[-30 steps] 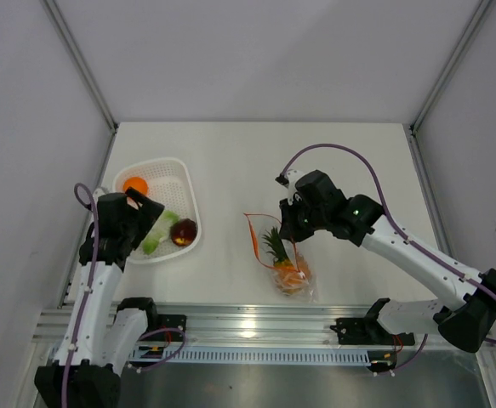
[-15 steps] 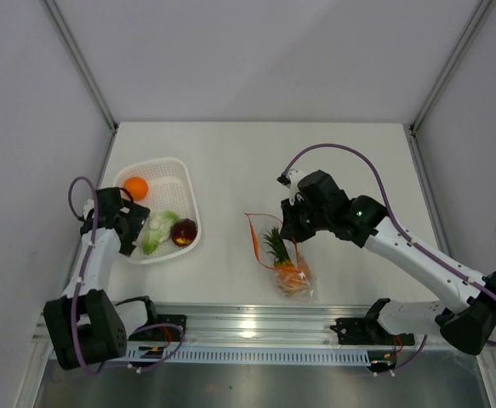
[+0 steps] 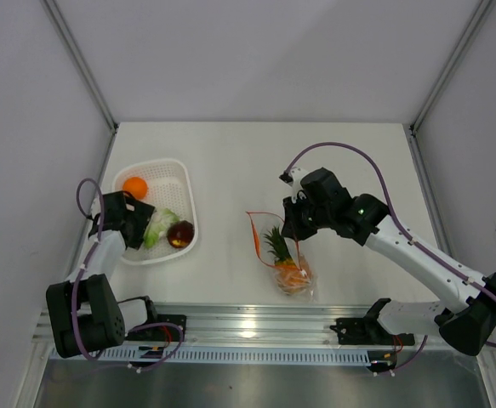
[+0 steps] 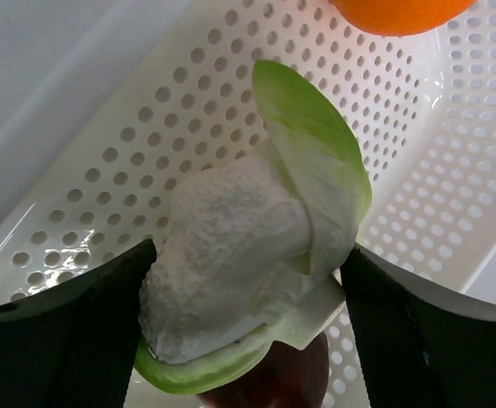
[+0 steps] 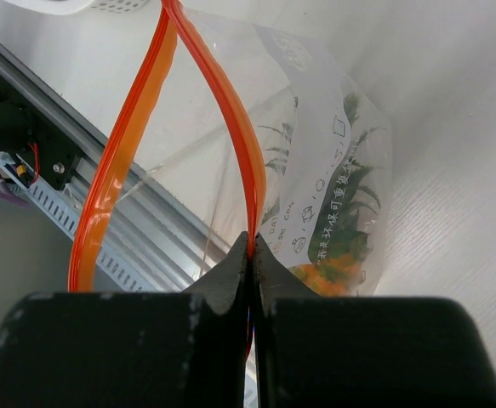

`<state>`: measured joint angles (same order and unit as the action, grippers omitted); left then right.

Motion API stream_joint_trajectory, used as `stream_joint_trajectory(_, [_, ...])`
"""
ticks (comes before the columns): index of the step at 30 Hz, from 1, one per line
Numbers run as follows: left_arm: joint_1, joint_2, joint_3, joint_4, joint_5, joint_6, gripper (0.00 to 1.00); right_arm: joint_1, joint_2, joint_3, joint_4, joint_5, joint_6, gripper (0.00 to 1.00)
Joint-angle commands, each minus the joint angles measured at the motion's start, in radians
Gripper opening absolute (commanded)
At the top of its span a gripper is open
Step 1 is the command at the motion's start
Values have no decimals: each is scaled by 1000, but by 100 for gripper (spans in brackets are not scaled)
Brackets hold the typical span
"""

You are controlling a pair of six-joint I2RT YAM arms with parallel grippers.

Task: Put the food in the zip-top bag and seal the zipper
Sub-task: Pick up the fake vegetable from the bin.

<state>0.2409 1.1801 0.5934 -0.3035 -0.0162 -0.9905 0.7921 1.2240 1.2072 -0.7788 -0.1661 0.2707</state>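
Note:
In the white mesh basket [image 3: 184,170] lie a round orange fruit [image 3: 134,185], a pale green-white leafy vegetable [image 3: 161,226] and a dark red-purple piece [image 3: 180,234]. My left gripper [image 3: 141,228] is down in the basket, open. In the left wrist view its fingers stand on either side of the leafy vegetable [image 4: 230,246], close against it. The dark red piece [image 4: 273,382] lies beside the vegetable. My right gripper [image 5: 252,242] is shut on the red-orange zipper [image 5: 230,127] of the clear zip-top bag [image 3: 286,255], whose mouth gapes open. The pineapple [image 3: 283,259] is printed on the bag.
The basket's left rim lies near the table's left edge and wall. A metal rail [image 3: 256,327] runs along the near edge, just below the bag. Purple cables [image 3: 350,153] loop above the right arm.
My left arm swung down and lowered into the basket, bringing its open fingers around the leafy vegetable. The right gripper stayed put, holding the bag's zipper.

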Motion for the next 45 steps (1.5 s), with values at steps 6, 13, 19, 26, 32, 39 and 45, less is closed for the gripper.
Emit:
stream_joint_trajectory(6, [8, -57, -44, 54, 24, -53, 48, -4, -8, 20, 24, -6, -14, 0])
stream_joint_trajectory(13, [8, -184, 52, -137, -28, 12, 0, -2, 3, 26, 29, -6, -4, 0])
stream_joint_trajectory(19, [1, -342, 130, -218, 80, 116, 1, 4, 22, 40, 27, 5, 10, 0])
stream_joint_trajectory(26, [-201, -481, 247, -197, 177, 191, 1, 25, 28, 75, 6, 49, 42, 0])
stream_joint_trajectory(32, [-481, -370, 377, -146, 303, 156, 1, 50, 25, 95, -23, 117, 64, 0])
stream_joint_trajectory(39, [-745, -290, 453, -152, 285, 101, 1, 68, 2, 100, -48, 166, 78, 0])
stream_joint_trajectory(45, [-841, -269, 464, -189, 281, 1, 1, 75, -1, 106, -60, 203, 82, 0])
